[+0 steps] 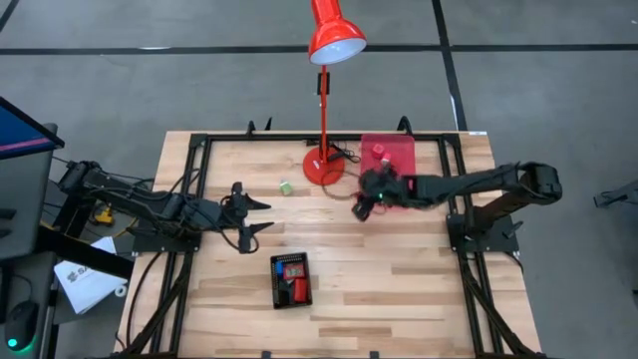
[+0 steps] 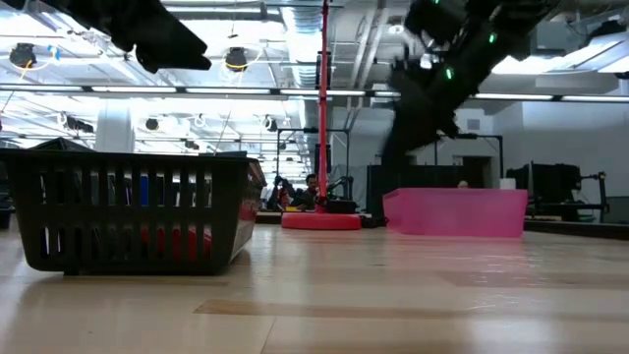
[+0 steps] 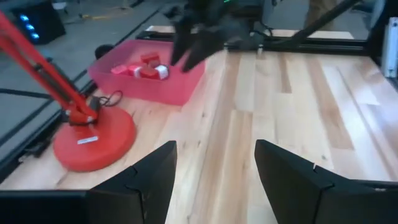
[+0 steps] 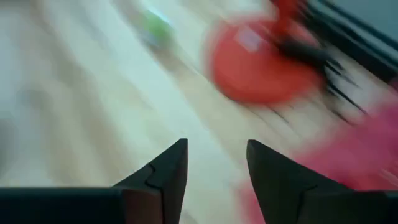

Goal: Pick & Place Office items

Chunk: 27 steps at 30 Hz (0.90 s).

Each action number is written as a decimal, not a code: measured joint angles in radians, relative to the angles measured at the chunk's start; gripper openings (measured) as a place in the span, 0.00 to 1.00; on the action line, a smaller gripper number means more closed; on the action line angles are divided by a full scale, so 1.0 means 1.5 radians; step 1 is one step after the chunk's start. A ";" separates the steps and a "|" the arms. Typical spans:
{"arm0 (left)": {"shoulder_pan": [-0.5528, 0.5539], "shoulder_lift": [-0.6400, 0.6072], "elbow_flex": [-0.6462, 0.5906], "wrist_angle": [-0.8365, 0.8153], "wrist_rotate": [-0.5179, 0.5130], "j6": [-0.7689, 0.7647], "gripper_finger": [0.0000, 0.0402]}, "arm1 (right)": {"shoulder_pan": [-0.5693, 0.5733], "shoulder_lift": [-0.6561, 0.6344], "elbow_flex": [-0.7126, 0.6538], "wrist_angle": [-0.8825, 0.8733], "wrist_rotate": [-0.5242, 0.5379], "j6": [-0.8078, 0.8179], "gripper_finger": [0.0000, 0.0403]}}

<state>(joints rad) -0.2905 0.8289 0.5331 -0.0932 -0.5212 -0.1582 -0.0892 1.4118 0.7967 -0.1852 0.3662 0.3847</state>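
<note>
Fingers on our right gripper (image 1: 360, 207) are apart with nothing between them, up in the air near the pink tray (image 1: 389, 155) and the red lamp (image 1: 324, 160) foot. Our left gripper (image 1: 257, 216) hangs over the left side of the table (image 1: 399, 279), its fingers (image 3: 149, 180) spread wide and holding nothing too. We see red blocks (image 3: 142, 67) and a white one in the pink tray. A green piece (image 1: 286, 186) lies alone on the wood. More pieces sit in the black basket (image 1: 291, 280).
</note>
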 joint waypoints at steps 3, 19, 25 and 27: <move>0.000 0.000 0.000 0.004 -0.033 -0.001 0.53 | 0.044 0.000 0.000 0.139 -0.003 0.009 0.39; 0.014 0.002 0.000 0.006 -0.123 -0.026 0.53 | 0.071 0.123 0.104 0.198 -0.020 0.013 0.57; 0.091 0.041 0.000 -0.058 -0.161 -0.202 0.53 | 0.105 0.079 0.118 0.199 0.007 -0.002 0.54; 0.132 0.068 0.000 -0.073 -0.140 -0.257 0.53 | 0.118 0.057 0.119 0.190 0.008 -0.002 0.54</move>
<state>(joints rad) -0.0926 0.9309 0.5327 -0.2030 -0.7309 -0.5432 0.0875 1.4966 0.9747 0.0997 0.3788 0.3823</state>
